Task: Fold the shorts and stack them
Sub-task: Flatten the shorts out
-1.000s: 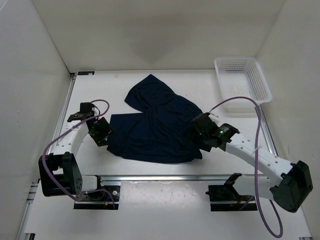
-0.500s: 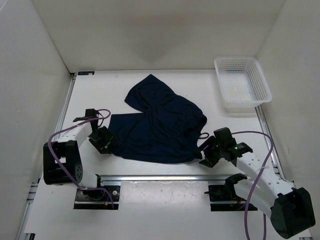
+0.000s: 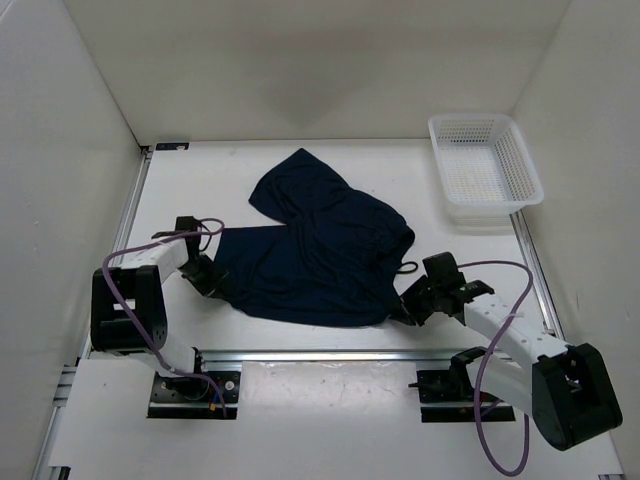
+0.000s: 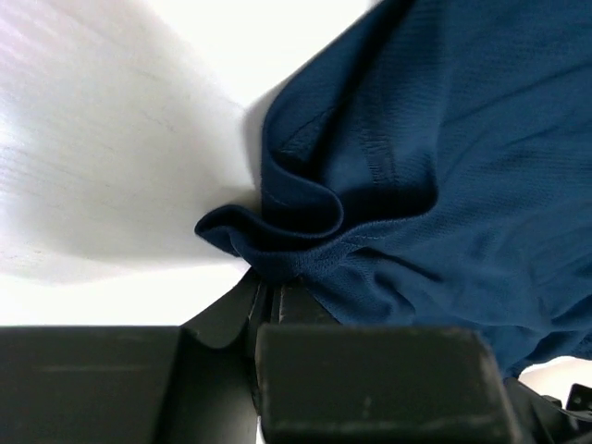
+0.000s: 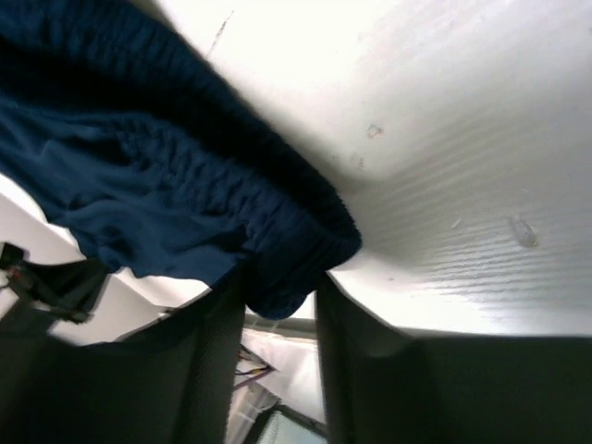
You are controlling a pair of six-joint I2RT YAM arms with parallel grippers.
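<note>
The dark navy shorts point(image 3: 320, 250) lie spread flat mid-table, one leg pointing to the back left. My left gripper point(image 3: 215, 283) sits low at their near left corner, shut on a bunched fold of the hem point(image 4: 277, 254). My right gripper point(image 3: 405, 305) is at the near right corner. In the right wrist view its fingers point(image 5: 282, 296) stand either side of the gathered waistband point(image 5: 296, 268), and the fabric fills the gap between them. A thin drawstring loop point(image 3: 405, 270) lies just beside that corner.
A white mesh basket point(image 3: 530, 170) stands at the back right against the wall. White walls close in the left, back and right sides. A metal rail point(image 3: 320, 355) runs along the near edge in front of the arm bases.
The right arm swung off the top of the shorts to their near right corner and narrowed its jaws on the waistband. The left gripper slid in and closed on the hem.
</note>
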